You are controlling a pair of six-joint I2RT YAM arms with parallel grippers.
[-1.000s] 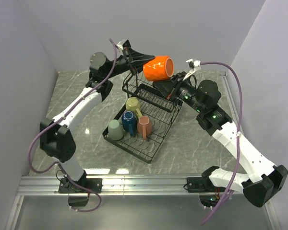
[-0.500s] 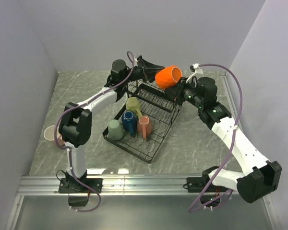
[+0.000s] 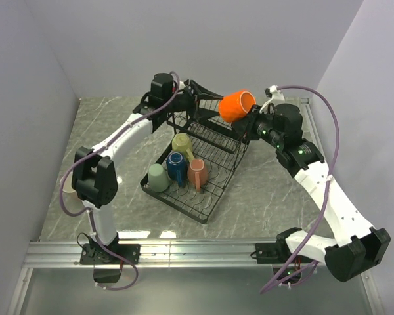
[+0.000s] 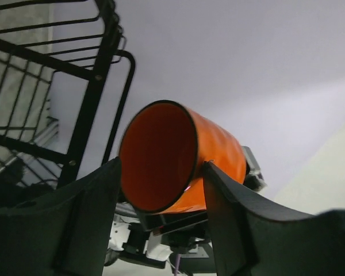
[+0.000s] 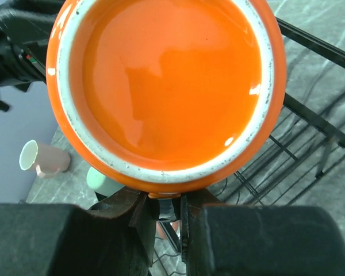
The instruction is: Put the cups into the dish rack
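A grey marbled table (image 3: 262, 190) sits boxed in by plain pale-lilac walls (image 3: 26, 79) on the left, far and right sides, with a metal rail (image 3: 197, 252) along the near edge.

At the far left a pink cup (image 5: 43, 158) lies on its side on the table, well apart from the rack (image 3: 174, 204). The black wire rack stands mid-table, turned at an angle, its raised basket at the far end. In its flat tray, close together, are the green cup (image 3: 157, 178), blue cup (image 3: 176, 166), yellow cup (image 3: 182, 142) and salmon cup (image 3: 197, 173).

Over the basket, the left gripper (image 4: 161, 169) has its jaws spread wide. The orange cup (image 3: 236, 105) shows between the fingers in the wrist view, but I cannot tell whether they touch it. The orange cup hangs in the air just right of the basket, tipped on its side with its mouth towards the left gripper. The right gripper (image 5: 164, 210) is clamped on its handle (the fingers pinch close together beneath the rim).

A second ago the left wrist was further left and its jaws were nearly together at the orange cup. Since then the wrist has swung right and the jaws have parted. The orange cup has shifted right and slightly lower in the top view. The four cups in the tray have not moved.
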